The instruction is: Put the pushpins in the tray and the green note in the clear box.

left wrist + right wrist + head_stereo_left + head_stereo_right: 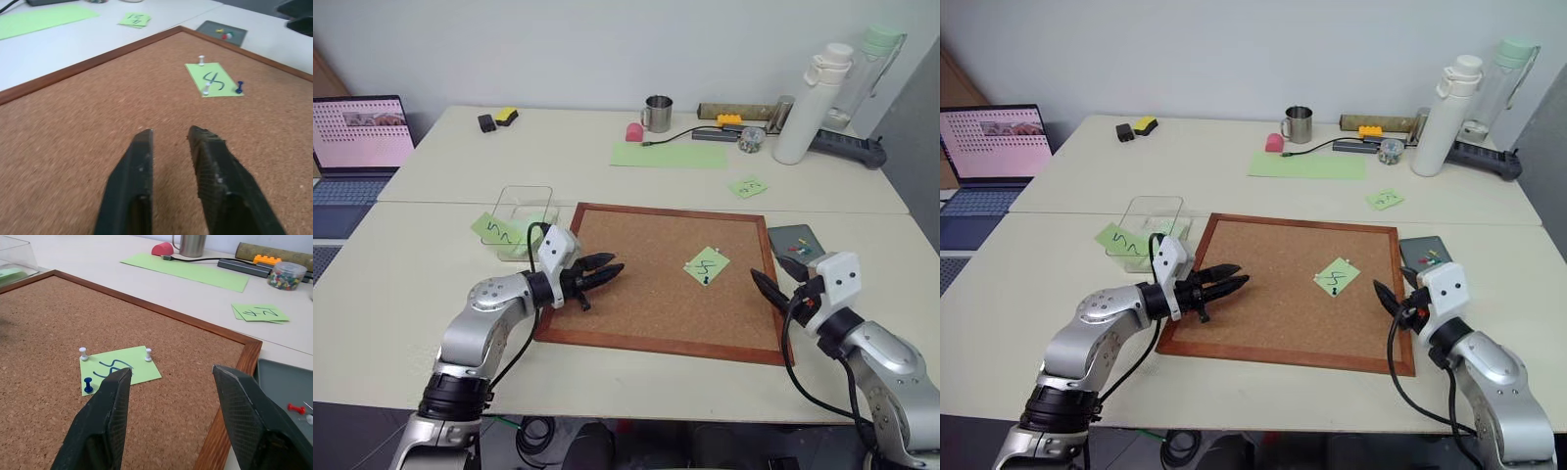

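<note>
Right hand point(171, 382) gapes over corkboard point(49, 323), mug point(657, 113) far behind.

Head cameras look down over the corkboard point(661, 279) from above; both wrist cameras skim it closely, sharing the green note point(119, 368)

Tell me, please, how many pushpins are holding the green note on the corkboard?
3. Two white pins stand at two corners of the green note, and a blue pin at a third. The fourth corner looks bare.
</note>
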`<action>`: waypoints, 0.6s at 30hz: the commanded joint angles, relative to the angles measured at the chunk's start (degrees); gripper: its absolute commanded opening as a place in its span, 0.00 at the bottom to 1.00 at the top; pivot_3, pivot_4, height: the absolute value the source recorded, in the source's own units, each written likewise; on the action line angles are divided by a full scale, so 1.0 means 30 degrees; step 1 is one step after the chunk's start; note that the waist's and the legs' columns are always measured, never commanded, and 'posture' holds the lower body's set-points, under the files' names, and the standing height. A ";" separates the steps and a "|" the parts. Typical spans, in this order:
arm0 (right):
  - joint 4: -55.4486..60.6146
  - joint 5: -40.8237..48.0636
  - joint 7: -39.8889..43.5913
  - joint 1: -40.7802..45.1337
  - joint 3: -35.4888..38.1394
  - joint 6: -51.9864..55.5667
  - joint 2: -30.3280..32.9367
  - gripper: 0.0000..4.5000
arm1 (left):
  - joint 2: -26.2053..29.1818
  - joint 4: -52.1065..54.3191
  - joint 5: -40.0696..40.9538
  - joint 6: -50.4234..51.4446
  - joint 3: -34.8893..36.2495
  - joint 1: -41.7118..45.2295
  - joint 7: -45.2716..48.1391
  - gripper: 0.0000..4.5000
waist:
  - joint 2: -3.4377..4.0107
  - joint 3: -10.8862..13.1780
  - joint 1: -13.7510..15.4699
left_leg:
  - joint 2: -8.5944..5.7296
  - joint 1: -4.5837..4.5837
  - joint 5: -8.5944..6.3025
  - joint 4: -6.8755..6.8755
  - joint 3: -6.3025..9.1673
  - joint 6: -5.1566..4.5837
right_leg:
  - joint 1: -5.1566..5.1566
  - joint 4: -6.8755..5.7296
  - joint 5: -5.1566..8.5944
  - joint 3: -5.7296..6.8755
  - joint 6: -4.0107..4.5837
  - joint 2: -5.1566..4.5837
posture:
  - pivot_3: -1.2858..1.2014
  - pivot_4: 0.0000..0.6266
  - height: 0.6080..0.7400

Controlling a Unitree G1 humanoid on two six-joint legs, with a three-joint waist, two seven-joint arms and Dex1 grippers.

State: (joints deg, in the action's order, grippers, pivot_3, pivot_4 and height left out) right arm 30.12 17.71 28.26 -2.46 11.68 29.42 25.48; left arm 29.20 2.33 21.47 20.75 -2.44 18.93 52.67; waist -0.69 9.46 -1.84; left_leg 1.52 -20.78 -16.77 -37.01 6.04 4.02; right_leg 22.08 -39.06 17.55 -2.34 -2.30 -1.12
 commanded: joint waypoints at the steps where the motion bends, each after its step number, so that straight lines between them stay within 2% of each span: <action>1: -0.0582 0.0207 0.0539 0.0528 -0.0245 -0.0711 0.0304 0.61 | -0.0097 -0.0866 -0.0748 -0.1974 -0.0686 0.0687 0.1030 0.11 | -0.0001 0.0000 0.0003 | 0.0000 0.0001 0.0000 0.0000 0.0001 0.0000 | -0.0002 0.0003 0.0000 0.0002 0.0000 0.0000 | 0.52 0.24 1.00; 4: -0.1037 0.0156 0.0593 0.1058 -0.0660 -0.0762 0.0253 0.61 | -0.0501 -0.1425 -0.0993 -0.2529 -0.0966 0.1002 0.1088 0.01 | -0.0001 0.0000 0.0002 | -0.0001 0.0000 0.0000 -0.0002 -0.0001 0.0001 | -0.0001 0.0001 0.0000 0.0001 -0.0001 -0.0002 | 0.52 0.24 1.00; 11: -0.3552 -0.0714 0.0026 0.3470 -0.2306 -0.0844 -0.0461 0.61 | -0.1494 -0.1647 -0.2181 -0.2707 -0.2329 0.0529 0.0460 0.01 | 0.0002 -0.0001 -0.0026 | -0.0001 0.0005 0.0001 -0.0012 -0.0006 0.0002 | 0.0000 -0.0011 -0.0004 -0.0009 -0.0003 0.0001 | 0.52 0.24 1.00; 18: -0.7114 -0.1701 -0.0744 0.6375 -0.3736 -0.0830 -0.1559 0.61 | -0.1165 -0.1709 -0.3108 -0.1885 -0.3395 -0.0232 0.0653 0.01 | 0.0007 0.0000 -0.0041 | 0.0004 -0.0008 0.0003 -0.0012 0.0005 0.0004 | 0.0018 -0.0015 -0.0004 0.0001 -0.0003 0.0001 | 0.52 0.24 1.00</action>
State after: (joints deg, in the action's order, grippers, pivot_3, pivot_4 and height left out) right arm 10.54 13.78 26.85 14.21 0.89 28.15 21.36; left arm 25.11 -3.34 12.76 14.50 -11.90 18.50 54.25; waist -0.67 9.46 -1.96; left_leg 1.52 -20.79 -16.76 -37.04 6.03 4.03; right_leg 22.13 -39.11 17.54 -2.37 -2.31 -1.12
